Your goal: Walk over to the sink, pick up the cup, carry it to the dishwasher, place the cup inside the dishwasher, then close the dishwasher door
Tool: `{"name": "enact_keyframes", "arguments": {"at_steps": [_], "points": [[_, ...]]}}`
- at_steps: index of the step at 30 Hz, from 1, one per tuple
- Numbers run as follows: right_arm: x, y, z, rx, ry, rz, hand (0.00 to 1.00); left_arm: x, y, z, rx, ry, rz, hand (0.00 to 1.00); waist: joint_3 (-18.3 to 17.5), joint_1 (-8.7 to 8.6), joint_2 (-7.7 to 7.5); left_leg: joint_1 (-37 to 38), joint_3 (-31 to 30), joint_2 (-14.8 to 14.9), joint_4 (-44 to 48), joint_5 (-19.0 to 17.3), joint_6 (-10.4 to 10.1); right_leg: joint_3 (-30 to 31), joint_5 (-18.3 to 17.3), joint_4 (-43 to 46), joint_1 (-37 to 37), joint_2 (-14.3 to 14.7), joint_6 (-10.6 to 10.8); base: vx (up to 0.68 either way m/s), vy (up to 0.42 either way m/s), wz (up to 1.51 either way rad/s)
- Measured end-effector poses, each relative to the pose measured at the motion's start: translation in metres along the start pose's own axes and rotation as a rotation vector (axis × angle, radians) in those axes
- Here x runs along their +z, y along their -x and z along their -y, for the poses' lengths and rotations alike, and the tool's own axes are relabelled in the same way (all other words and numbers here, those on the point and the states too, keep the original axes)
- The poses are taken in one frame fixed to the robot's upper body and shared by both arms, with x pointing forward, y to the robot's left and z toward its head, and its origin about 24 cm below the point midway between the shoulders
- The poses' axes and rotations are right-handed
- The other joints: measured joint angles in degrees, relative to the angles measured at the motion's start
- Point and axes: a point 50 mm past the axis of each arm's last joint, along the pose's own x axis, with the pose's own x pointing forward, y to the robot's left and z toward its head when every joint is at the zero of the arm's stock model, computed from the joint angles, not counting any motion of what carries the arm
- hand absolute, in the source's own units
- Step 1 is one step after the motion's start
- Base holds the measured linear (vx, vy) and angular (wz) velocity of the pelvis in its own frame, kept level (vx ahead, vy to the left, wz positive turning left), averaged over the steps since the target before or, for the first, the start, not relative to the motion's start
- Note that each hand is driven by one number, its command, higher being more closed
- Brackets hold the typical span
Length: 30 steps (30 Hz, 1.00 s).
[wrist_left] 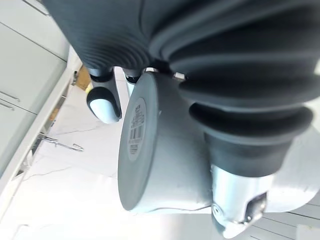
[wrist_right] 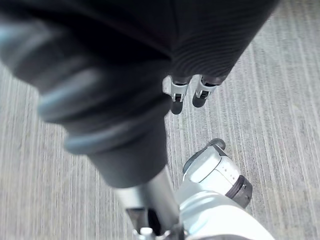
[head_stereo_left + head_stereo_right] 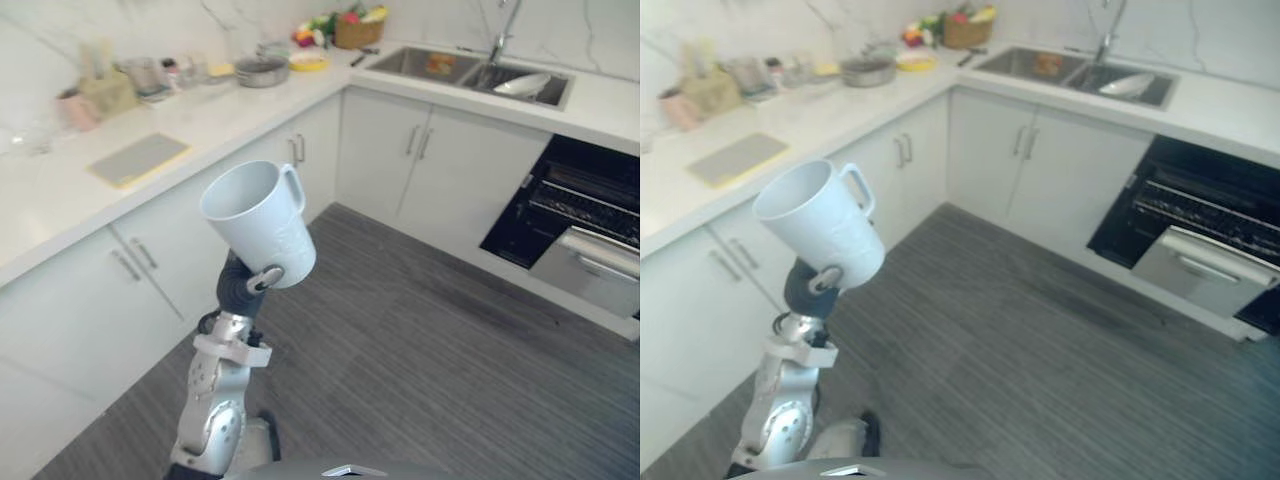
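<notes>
White cup [image 3: 258, 222] gripped in the left robot hand [image 3: 266, 278], raised over the floor [image 3: 420, 350]
The hand clasps its base and lower wall, mouth tilted up, handle free. It looks light, rigid and smooth, so probably slippery and chip-prone; a wrap round the body seems the safest hold. The open dishwasher [image 3: 580, 215] stands far right; the right robot hand [image 2: 202, 94] is open

Left hand [image 3: 262, 279] mostly behind the cup [image 3: 258, 222]; dishwasher [image 3: 572, 205] cropped at the right edge.
</notes>
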Motion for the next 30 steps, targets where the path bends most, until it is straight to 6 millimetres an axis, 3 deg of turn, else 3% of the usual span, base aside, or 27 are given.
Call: {"name": "enact_keyframes", "arguments": {"at_steps": [2,4,5,6,7,8,9,10,11,12,13,14,15,18,19,21,23,24,25,26,27,28,30], "points": [[0.000,0.000,-0.009,-0.020,-0.083,0.028,0.00,-0.003,0.006,-0.002,0.005,-0.007,-0.028,1.00,0.0,-1.33,-2.04,-0.4,2.2,-0.3,6.2,-4.2,1.5,3.2,0.2,0.3,1.0,-1.6,0.7,0.51,0.189,-0.53],[0.017,0.001,-0.024,-0.027,-0.183,0.108,0.00,0.000,0.006,0.000,-0.018,-0.015,-0.024,1.00,0.2,-0.90,-2.49,-4.1,4.8,1.1,18.1,-9.0,1.3,5.4,1.5,2.4,2.1,-1.3,1.8,0.38,0.155,-0.55],[0.026,0.004,-0.026,-0.045,-0.239,0.166,0.00,0.005,0.003,0.006,-0.060,-0.012,-0.005,1.00,-0.2,-0.75,-1.78,-3.0,5.8,1.6,15.6,-9.6,1.2,3.8,0.8,6.9,2.1,-1.1,2.8,0.35,0.108,-0.41],[0.030,0.006,-0.029,-0.069,-0.303,0.203,0.00,0.009,0.000,0.016,-0.137,-0.007,0.012,1.00,-1.5,-0.51,-3.22,0.0,7.5,-0.1,14.8,-12.9,3.7,3.4,-1.8,18.9,-0.5,-2.3,5.6,0.38,0.118,-0.26],[0.028,0.006,-0.030,-0.080,-0.323,0.198,0.00,0.009,-0.001,0.019,-0.160,-0.008,0.011,1.00,-1.9,-0.31,-4.15,1.1,8.2,-1.6,14.8,-14.2,4.2,3.2,-1.3,25.4,-3.3,-3.6,6.4,0.44,0.181,-0.14],[0.026,0.006,-0.032,-0.102,-0.359,0.192,0.00,0.013,-0.003,0.023,-0.199,-0.008,0.021,1.00,-2.2,-0.08,-6.58,4.0,9.2,-4.1,14.7,-16.8,4.7,1.8,3.8,37.5,-8.1,-6.6,10.9,0.33,0.106,-0.08],[0.024,0.005,-0.030,-0.114,-0.374,0.187,0.00,0.014,-0.004,0.027,-0.218,-0.004,0.026,1.00,-2.0,-0.08,-7.32,5.5,9.5,-4.8,14.6,-17.7,5.0,0.1,8.4,42.0,-10.1,-8.2,11.5,0.30,0.104,-0.19],[0.019,0.004,-0.024,-0.146,-0.389,0.167,0.00,0.013,-0.003,0.034,-0.262,0.010,0.016,1.00,-2.2,-0.12,-6.50,9.2,10.0,-5.2,12.7,-18.9,5.5,-3.6,20.5,47.1,-13.0,-10.3,8.2,0.19,0.118,-0.24],[0.016,0.003,-0.021,-0.157,-0.390,0.156,0.00,0.011,-0.003,0.037,-0.281,0.013,0.007,1.00,-2.3,-0.24,-5.80,10.5,10.5,-4.9,11.0,-19.0,5.7,-4.5,21.5,48.9,-14.1,-10.4,7.0,0.28,0.183,-0.39],[0.015,0.003,-0.021,-0.154,-0.375,0.157,0.00,0.007,-0.003,0.040,-0.304,-0.001,-0.008,1.00,-2.6,-1.52,-4.53,12.9,11.2,-4.3,8.2,-18.5,6.3,-7.1,16.3,51.4,-17.7,-10.1,4.7,0.36,0.209,-0.33],[0.014,0.003,-0.023,-0.150,-0.364,0.160,0.00,0.000,-0.007,0.041,-0.327,-0.007,-0.028,1.00,-2.7,-3.10,-3.57,14.3,11.8,-4.1,6.1,-17.7,6.2,-10.4,11.4,52.0,-21.1,-10.1,4.6,0.32,0.131,-0.28],[0.014,0.003,-0.024,-0.147,-0.364,0.158,0.00,-0.003,-0.009,0.040,-0.332,-0.011,-0.042,1.00,-2.4,-3.64,-3.67,15.5,12.2,-4.0,5.1,-17.4,6.3,-12.3,9.9,51.7,-22.7,-10.1,5.3,0.20,-0.025,-0.33],[0.014,0.002,-0.024,-0.150,-0.368,0.170,0.00,-0.011,-0.013,0.037,-0.336,-0.024,-0.079,1.00,-0.8,-4.67,-3.27,18.8,13.5,-3.5,2.8,-17.3,6.2,-17.8,8.5,50.7,-24.8,-11.1,5.0,0.08,-0.109,-0.41],[0.015,0.002,-0.021,-0.153,-0.359,0.186,0.00,-0.019,-0.013,0.032,-0.326,-0.028,-0.124,1.00,0.9,-5.23,-1.77,25.0,15.7,-2.0,-0.3,-17.5,4.9,-27.1,6.0,48.6,-25.2,-15.7,0.5,0.07,-0.056,-0.56],[0.013,0.002,-0.022,-0.145,-0.351,0.182,0.00,-0.020,-0.013,0.032,-0.317,-0.027,-0.130,1.00,1.4,-5.30,-0.97,27.1,16.7,-0.2,-0.3,-18.3,3.0,-28.9,5.2,44.6,-25.1,-16.7,-0.7,0.04,0.049,-0.58],[0.014,0.002,-0.023,-0.128,-0.337,0.186,0.00,-0.020,-0.013,0.032,-0.309,-0.029,-0.136,1.00,1.6,-5.52,-0.44,28.9,17.3,2.1,0.0,-19.8,0.2,-29.4,5.3,33.4,-25.0,-16.6,-0.5,-0.01,0.042,-0.49],[0.014,0.002,-0.026,-0.115,-0.315,0.183,0.00,-0.023,-0.012,0.032,-0.315,-0.026,-0.153,1.00,1.4,-5.78,-1.02,29.9,17.9,4.8,1.3,-22.3,-3.1,-26.8,8.8,15.1,-24.0,-13.7,2.0,-0.02,-0.046,-0.18],[0.013,0.002,-0.026,-0.113,-0.308,0.181,0.00,-0.025,-0.010,0.033,-0.329,-0.025,-0.172,1.00,1.2,-6.05,-1.47,29.8,17.9,6.2,2.3,-24.6,-4.1,-22.6,12.3,4.2,-22.9,-11.8,2.6,0.05,-0.129,-0.01],[0.012,0.002,-0.026,-0.115,-0.305,0.178,0.00,-0.027,-0.009,0.034,-0.336,-0.020,-0.180,1.00,1.1,-6.16,-1.51,29.9,17.7,6.9,2.8,-25.9,-5.0,-21.4,17.1,1.7,-22.8,-10.9,4.2,0.20,-0.272,0.01],[0.015,0.003,-0.023,-0.118,-0.305,0.188,0.00,-0.032,-0.007,0.037,-0.340,-0.003,-0.198,1.00,1.0,-6.33,-0.47,29.9,17.7,9.2,3.7,-27.4,-6.7,-20.9,21.9,2.0,-22.8,-8.2,3.6,0.34,-0.286,-0.12],[0.026,0.005,-0.022,-0.106,-0.304,0.237,0.00,-0.035,-0.006,0.043,-0.362,0.014,-0.209,1.00,1.3,-6.18,1.42,30.1,17.7,11.0,3.8,-26.7,-6.9,-21.0,18.7,6.3,-24.5,-6.9,2.5,0.37,-0.267,-0.15],[0.031,0.007,-0.023,-0.098,-0.306,0.256,0.00,-0.036,-0.006,0.046,-0.378,0.018,-0.209,1.00,1.4,-6.24,1.42,30.5,17.5,11.1,3.7,-26.0,-7.1,-20.8,17.1,9.4,-25.8,-7.1,2.0,0.36,-0.180,-0.14],[0.044,0.012,-0.030,-0.039,-0.247,0.323,0.00,-0.036,-0.008,0.051,-0.405,0.025,-0.198,1.00,1.5,-6.33,1.45,32.8,16.2,12.5,5.0,-24.1,-8.3,-21.0,10.1,18.5,-27.3,-6.7,0.7,0.34,-0.202,-0.13]]}}
